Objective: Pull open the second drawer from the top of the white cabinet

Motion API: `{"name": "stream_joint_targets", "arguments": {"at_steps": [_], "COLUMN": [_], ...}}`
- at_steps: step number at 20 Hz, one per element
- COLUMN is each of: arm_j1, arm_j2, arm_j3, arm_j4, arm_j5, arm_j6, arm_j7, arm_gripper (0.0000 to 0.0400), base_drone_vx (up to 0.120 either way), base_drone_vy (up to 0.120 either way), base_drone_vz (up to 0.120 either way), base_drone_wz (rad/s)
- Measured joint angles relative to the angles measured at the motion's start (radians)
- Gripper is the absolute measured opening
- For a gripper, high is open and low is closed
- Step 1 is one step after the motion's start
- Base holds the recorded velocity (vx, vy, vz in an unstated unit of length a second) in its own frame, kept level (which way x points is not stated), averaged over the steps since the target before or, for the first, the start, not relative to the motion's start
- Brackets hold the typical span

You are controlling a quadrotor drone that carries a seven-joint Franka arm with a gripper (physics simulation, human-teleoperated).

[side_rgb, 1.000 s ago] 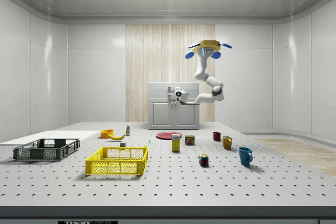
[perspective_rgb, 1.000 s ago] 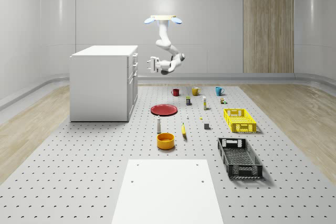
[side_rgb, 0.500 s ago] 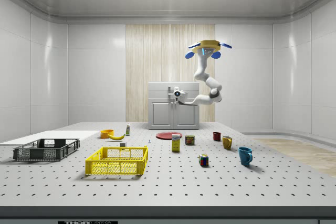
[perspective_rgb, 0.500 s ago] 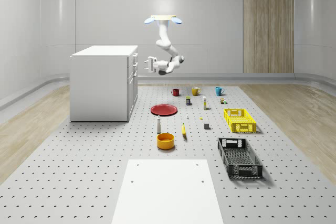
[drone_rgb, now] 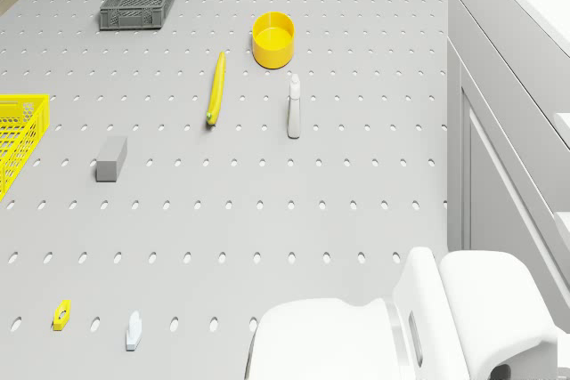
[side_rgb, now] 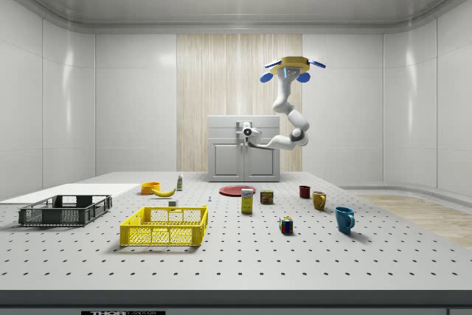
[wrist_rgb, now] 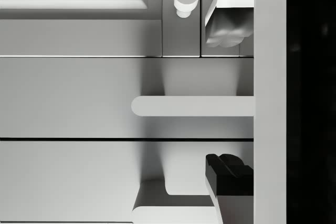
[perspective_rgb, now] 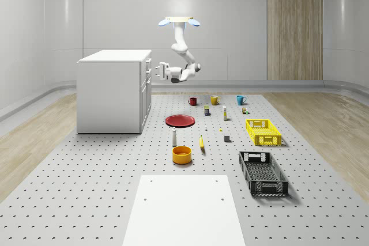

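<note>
The second drawer's handle (wrist_rgb: pixel 191 106) on the white cabinet (perspective_rgb: pixel 112 90) lies just ahead of the two spread fingers (wrist_rgb: pixel 228 22) of the gripper (perspective_rgb: pixel 157 71), not yet touched; the claw holds nothing. The drone (perspective_rgb: pixel 179 21) hovers beside the cabinet, above the red plate (perspective_rgb: pixel 180 120).

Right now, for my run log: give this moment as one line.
drone: hovering beside white cabinet | tool: open, approaching second drawer's bar handle | drawer: shut
</note>
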Motion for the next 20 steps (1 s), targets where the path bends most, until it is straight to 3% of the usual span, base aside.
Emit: {"name": "stream_joint_targets", "arguments": {"at_steps": [10,20], "arm_j1": [0.004,-0.047], "arm_j2": [0.105,0.156], "arm_j3": [0.091,0.161], "arm_j4": [0.047,0.067], "arm_j5": [0.137,0.202], "arm_j6": [0.019,-0.004], "arm_j7": [-0.060,-0.080], "arm_gripper": [0.0300,0.0300], "base_drone_vx": [0.000,0.000], "base_drone_vy": [0.000,0.000], "base_drone_vz": [0.000,0.000], "base_drone_wz": [0.000,0.000]}}
